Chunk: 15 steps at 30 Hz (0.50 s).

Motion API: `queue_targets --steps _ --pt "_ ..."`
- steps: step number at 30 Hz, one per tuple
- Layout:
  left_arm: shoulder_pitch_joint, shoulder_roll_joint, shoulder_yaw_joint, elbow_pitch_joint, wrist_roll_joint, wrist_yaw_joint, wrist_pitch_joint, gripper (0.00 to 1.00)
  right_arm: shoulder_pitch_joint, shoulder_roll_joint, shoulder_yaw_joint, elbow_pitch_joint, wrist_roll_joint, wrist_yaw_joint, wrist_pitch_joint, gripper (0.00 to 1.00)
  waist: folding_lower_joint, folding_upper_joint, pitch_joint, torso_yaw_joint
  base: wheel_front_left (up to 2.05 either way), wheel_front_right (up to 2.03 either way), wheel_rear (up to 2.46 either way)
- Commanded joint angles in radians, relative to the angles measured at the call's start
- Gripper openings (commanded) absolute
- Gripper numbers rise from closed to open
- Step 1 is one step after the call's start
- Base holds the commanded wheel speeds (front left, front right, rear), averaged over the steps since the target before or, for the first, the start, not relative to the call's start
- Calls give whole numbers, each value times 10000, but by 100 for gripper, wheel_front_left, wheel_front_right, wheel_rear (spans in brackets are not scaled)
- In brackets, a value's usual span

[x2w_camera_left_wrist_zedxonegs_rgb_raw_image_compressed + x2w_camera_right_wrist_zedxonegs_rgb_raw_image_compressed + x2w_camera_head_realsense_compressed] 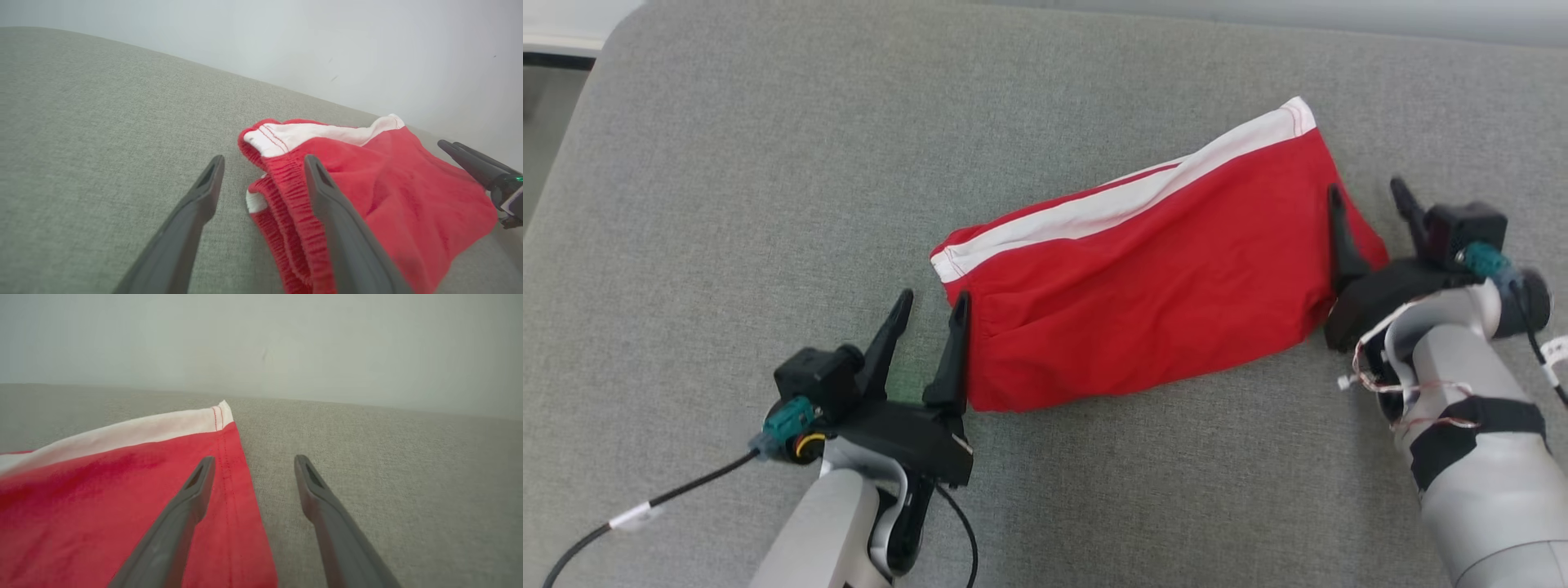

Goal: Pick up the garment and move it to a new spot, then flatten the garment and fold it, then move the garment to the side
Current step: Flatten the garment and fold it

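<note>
A red garment [1143, 286] with a white side stripe lies folded in a slanted band on the grey cushion [768, 163]. My left gripper [931, 306] stands open at its left end; the elastic waistband [282, 179] sits between the fingers, and the right one lies over the red cloth [388, 183]. At the opposite end my right gripper [1365, 189] is open too. Its left finger [200, 482] rests over the hemmed edge of the garment [102, 490], its other finger over bare cushion. Neither gripper [263, 161] [254, 460] pinches the cloth. The right gripper's fingers [470, 161] show beyond the garment.
The cushion's rounded left edge [580, 106] drops off at the upper left. A pale wall [327, 41] rises behind the cushion. A black cable [645, 506] trails from my left wrist. Bare cushion stretches to the left and in front of the garment.
</note>
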Motion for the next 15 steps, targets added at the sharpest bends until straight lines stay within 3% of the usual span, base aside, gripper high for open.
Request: queue_targets --steps 1,9,10,11,12,15 --pt "179 -8 17 14 79 20 -24 100 167 13 126 265 218 -33 19 100 1 0 -72 -45 0 0 0" --pt "505 -8 -24 24 154 20 -26 100 25 115 955 1365 1109 -32 666 100 1 0 -165 -16 0 0 0" --pt "510 -7 -15 35 162 20 -24 100 37 128 1074 1474 1207 -32 786 73 1 0 -194 -11 0 0 0" --pt "533 -8 -3 52 197 20 -24 100 37 126 1178 1556 1311 -32 861 31 1 0 -222 -8 0 0 0" --pt "560 -8 7 71 217 20 -24 100 42 119 1257 1627 1416 -32 936 0 1 0 -259 -9 0 0 0" --pt "624 -7 57 99 260 20 -24 100 103 138 1385 1773 1635 -32 1033 0 1 0 -362 -22 0 0 0"
